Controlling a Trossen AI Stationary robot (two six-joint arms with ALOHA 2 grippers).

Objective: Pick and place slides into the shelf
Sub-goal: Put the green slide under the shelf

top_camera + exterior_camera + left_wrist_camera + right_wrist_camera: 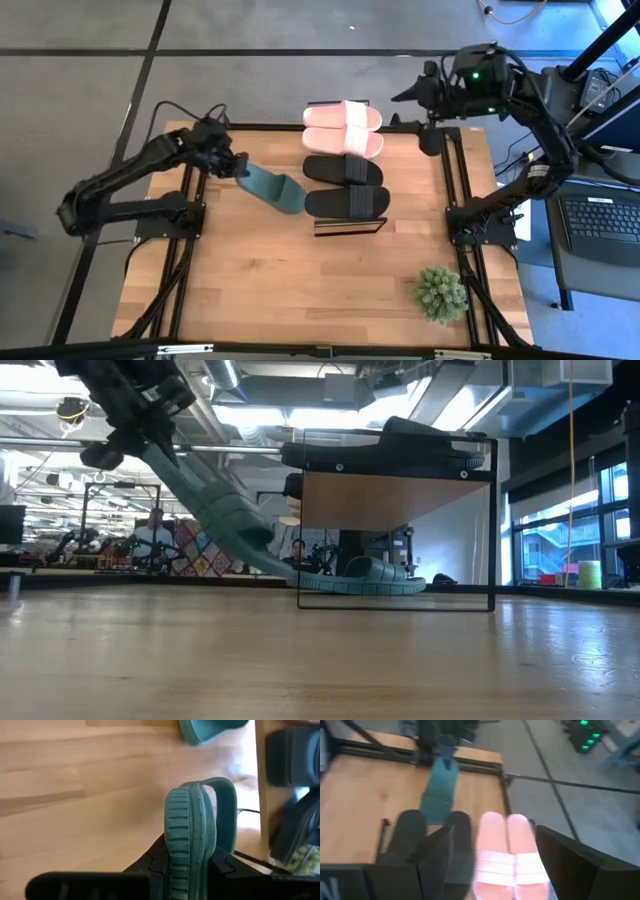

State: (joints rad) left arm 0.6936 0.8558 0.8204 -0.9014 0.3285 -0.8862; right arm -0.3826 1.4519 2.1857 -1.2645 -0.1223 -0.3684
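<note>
The left gripper [232, 165] pinches the heel edge of a dark green foam slide sandal [272, 188], toe dipping toward the narrow wood-topped black-framed shelf [396, 496] (light, springy foam, likely to flop, so that rim grip looks sensible). Farther off, the right gripper [495, 857] hovers wide open over the light pink slides [343, 128]; no readable writing anywhere.

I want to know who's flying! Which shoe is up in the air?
The dark green slide in the left gripper: it hangs tilted off the table, while the pink pair and black pair lie flat on the shelf.
</note>
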